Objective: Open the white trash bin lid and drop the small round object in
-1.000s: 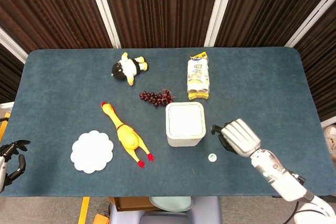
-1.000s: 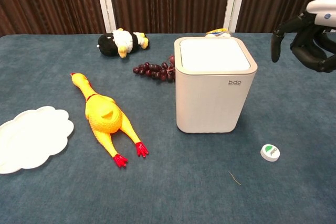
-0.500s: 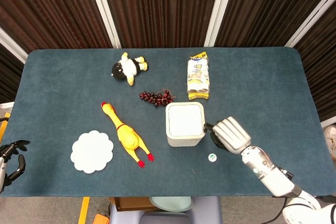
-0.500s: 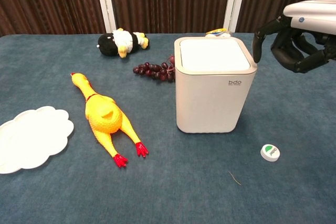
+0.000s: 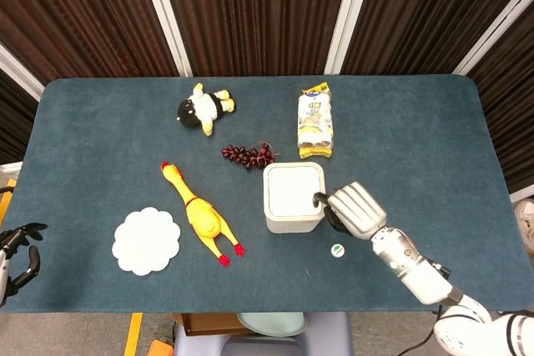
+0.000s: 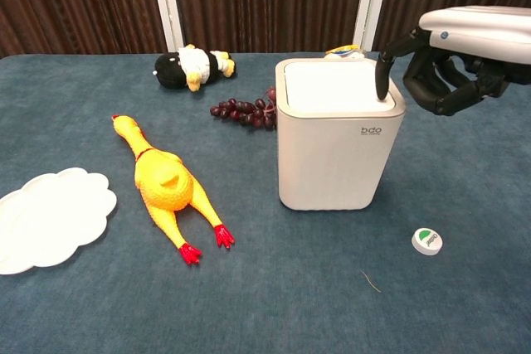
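Observation:
The white trash bin (image 5: 294,198) (image 6: 338,148) stands in the middle of the table. My right hand (image 5: 354,210) (image 6: 444,60) hovers at its right side, holding nothing. Its fingers are loosely curled and one fingertip (image 6: 382,87) hovers over the lid's right edge (image 6: 336,87), which looks slightly sunk into the rim. The small round white object with a green mark (image 5: 337,249) (image 6: 426,241) lies on the cloth in front of the bin to its right, below my right wrist. My left hand (image 5: 18,249) hangs empty off the table's left front corner, its fingers apart.
A yellow rubber chicken (image 5: 198,214) (image 6: 165,185) and a white scalloped plate (image 5: 147,240) (image 6: 48,216) lie left of the bin. Behind it are dark grapes (image 5: 248,155) (image 6: 243,113), a plush toy (image 5: 204,107) (image 6: 192,65) and a snack packet (image 5: 315,122).
My right hand has moved left from beside the bin until a fingertip came over the lid's right edge. The round object and my left hand have stayed put.

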Robot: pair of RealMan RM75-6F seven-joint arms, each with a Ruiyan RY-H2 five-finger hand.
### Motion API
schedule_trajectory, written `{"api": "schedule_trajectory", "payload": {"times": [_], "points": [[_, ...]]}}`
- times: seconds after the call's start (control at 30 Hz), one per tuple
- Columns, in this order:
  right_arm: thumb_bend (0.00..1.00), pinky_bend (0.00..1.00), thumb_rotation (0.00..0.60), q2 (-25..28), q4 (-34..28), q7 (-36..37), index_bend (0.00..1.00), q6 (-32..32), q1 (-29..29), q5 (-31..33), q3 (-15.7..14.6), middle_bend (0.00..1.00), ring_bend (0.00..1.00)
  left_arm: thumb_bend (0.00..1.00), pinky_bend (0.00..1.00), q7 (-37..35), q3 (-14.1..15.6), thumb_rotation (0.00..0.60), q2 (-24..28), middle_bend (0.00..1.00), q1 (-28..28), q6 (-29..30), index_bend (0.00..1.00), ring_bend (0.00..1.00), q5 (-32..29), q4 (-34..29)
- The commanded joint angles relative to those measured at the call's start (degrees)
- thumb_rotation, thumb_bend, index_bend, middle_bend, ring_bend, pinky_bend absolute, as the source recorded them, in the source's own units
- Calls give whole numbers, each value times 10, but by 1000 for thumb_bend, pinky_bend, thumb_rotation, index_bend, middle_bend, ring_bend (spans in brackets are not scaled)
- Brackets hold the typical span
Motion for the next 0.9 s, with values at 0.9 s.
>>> {"api": "schedule_trajectory", "payload": {"times": [0.9], "points": [[740,846,600,42,13,121,550,209,-95,-120,-41,894,752,636,591,2,3,600,0,479,-2,-4,351,500,6,-1]]}}
